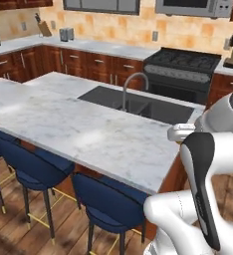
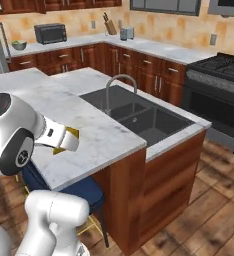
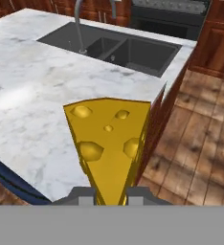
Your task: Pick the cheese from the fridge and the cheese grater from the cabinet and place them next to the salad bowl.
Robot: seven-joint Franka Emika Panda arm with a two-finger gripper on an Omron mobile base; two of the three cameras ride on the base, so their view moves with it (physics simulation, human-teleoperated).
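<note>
Cheese (image 3: 109, 143) clamped in claw (image 3: 110, 194) over bench (image 3: 32, 95); bowl (image 2: 19, 45), probably, at eleven o'clock; grater unfetched.

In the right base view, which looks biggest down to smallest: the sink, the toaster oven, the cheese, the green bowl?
1. Sink
2. Toaster oven
3. Cheese, partly hidden by the arm
4. Green bowl
The oven and bowl sit far back, so they look smaller than they are.

A big white marble bench (image 1: 63, 124) has a dark sink (image 1: 138, 105) with a curved tap (image 1: 131, 84). Blue stools (image 1: 36, 169) stand under it. The floor (image 2: 209, 210) is brown wood. A black stove (image 1: 180, 69) sits between red-brown drawers (image 1: 96, 64), and the wall (image 1: 123, 27) has orange tiles
</note>
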